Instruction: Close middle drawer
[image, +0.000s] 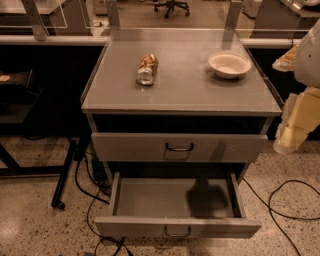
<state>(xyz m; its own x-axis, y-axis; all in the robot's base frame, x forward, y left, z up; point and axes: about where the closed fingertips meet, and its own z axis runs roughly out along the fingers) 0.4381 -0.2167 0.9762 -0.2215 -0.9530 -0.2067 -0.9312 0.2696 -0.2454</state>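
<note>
The middle drawer is a wide, shallow grey tray pulled far out low on the cabinet. Its flat front carries a small dark bar handle, and its inside looks empty with a shadow on its floor. Above it, the taller-fronted grey drawer stands slightly out. The lowest drawer is hidden. My gripper, on a cream-coloured arm, hangs at the right edge. It is beside the cabinet's right front corner, higher than the cabinet top, and touches neither drawer.
On the grey cabinet top lie a crumpled can on its side and a white bowl. Black cables trail on the speckled floor on both sides. A dark table leg stands at the left.
</note>
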